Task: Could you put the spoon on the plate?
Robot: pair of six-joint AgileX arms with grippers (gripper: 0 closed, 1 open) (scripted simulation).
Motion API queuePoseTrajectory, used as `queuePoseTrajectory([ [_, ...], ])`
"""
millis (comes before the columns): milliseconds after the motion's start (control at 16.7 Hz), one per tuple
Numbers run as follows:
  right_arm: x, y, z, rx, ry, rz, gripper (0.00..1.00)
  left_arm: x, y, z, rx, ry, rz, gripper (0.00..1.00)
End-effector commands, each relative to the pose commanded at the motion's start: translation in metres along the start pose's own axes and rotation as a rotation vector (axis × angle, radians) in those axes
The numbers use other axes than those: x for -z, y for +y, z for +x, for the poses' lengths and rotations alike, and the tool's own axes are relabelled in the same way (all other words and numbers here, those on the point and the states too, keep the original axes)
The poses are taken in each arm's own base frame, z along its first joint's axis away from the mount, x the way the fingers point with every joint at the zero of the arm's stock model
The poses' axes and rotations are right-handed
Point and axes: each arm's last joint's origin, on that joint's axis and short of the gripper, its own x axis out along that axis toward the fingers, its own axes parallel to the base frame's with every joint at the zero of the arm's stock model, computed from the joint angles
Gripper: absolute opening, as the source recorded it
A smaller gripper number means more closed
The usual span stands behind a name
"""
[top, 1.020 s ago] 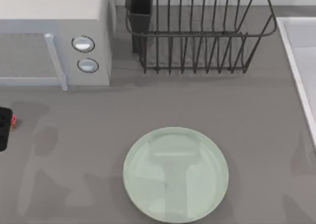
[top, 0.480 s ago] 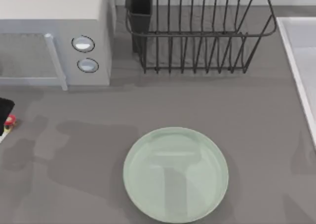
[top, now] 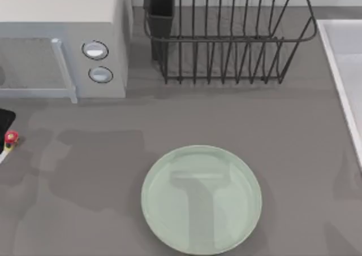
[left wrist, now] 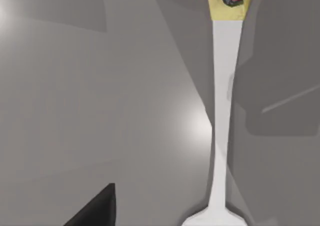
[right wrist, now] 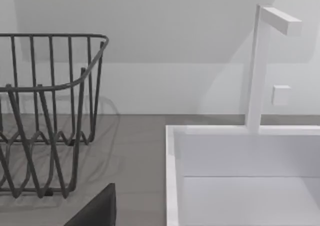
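You are working at the far left edge of the table, where the spoon is poking into the top view — its red and yellow ornament and a sliver of white handle, with the dark body of the left gripper just above it. The left wrist view is showing the thin white handle running from the ornament down toward the start of the bowl, against the grey table. Whether the fingers are clenched on the spoon or released, I cannot tell; judging from how the handle is lining up along the wrist camera, you are probably yet to grasp it, but treat that as a guess.

The plate is sitting empty near the front middle of the table, well apart from the spoon. You are aiming to grasp the spoon's handle before a sideways carry to the right, so then keep the spoon level and low enough to clear the plate's shallow rim without scraping it. Bring the bowl over the plate's middle — not the edge — before lowering, since a thin handle could tip off a glossy rim. Steer clear of the microwave behind your path. The right arm is staying parked near the dish rack and sink.
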Motion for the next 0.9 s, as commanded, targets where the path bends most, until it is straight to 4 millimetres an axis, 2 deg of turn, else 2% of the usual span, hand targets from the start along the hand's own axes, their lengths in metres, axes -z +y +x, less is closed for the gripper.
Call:
queuePoseTrajectory([
  [180, 0.000, 0.000, 0.000, 0.000, 0.000, 0.000, 1.00, 0.001, -0.002, 0.003, -0.001, -0.001, 0.003, 1.00],
  [300, 0.000, 0.000, 0.000, 0.000, 0.000, 0.000, 1.00, 0.005, -0.003, 0.013, 0.000, 0.001, 0.000, 1.00],
  [600, 0.000, 0.000, 0.000, 0.000, 0.000, 0.000, 1.00, 0.011, -0.004, 0.052, 0.001, 0.002, -0.001, 1.00],
  [900, 0.000, 0.000, 0.000, 0.000, 0.000, 0.000, 1.00, 0.007, -0.002, 0.089, 0.002, 0.005, -0.002, 1.00],
])
